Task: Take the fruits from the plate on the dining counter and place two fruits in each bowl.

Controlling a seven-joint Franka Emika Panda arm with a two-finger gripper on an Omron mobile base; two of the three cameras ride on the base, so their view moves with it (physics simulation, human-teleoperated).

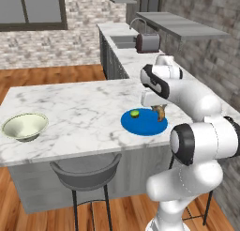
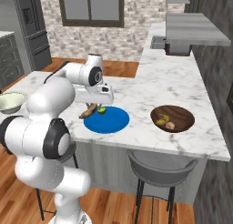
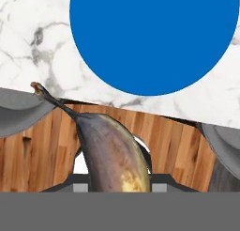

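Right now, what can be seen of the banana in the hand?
The banana is curved and overripe, mostly dark brown with yellow patches near its lower end and a thin dark stem pointing away from the hand. The hand is shut on it and holds it in the air at the near edge of the blue plate. Nothing else touches it.

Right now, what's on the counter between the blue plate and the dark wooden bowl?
Nothing: in the right base view, bare marble counter separates the blue plate from the dark wooden bowl.

A home kitchen: marble dining counter (image 1: 70,108), bar stools (image 1: 86,171), sink (beside a toaster (image 1: 147,42)).
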